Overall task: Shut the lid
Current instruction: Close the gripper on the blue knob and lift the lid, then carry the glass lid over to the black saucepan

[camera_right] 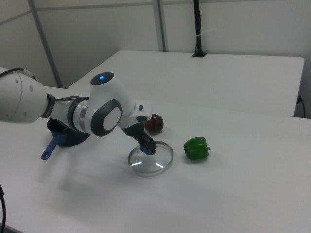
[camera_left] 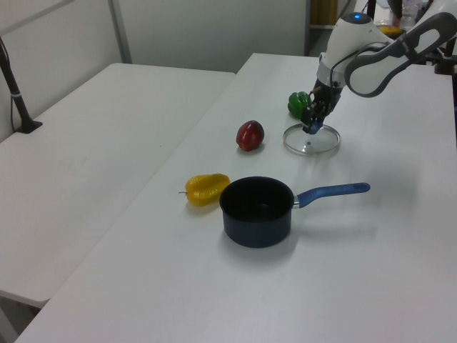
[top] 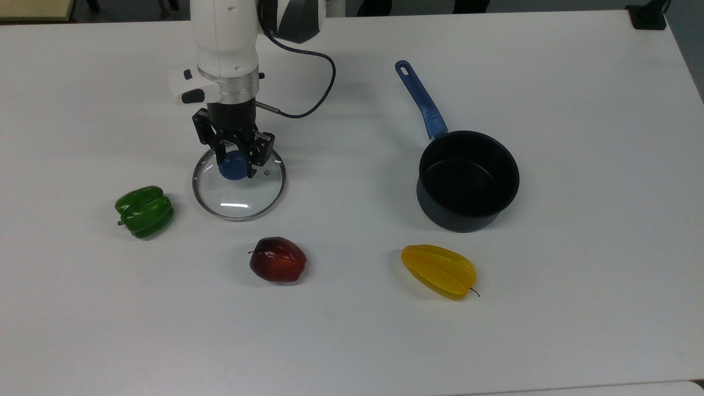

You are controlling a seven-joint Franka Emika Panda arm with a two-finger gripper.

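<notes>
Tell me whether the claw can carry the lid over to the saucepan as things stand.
Probably yes: the claw is shut on the lid's blue knob, and bare table lies between it and the open saucepan.
</notes>
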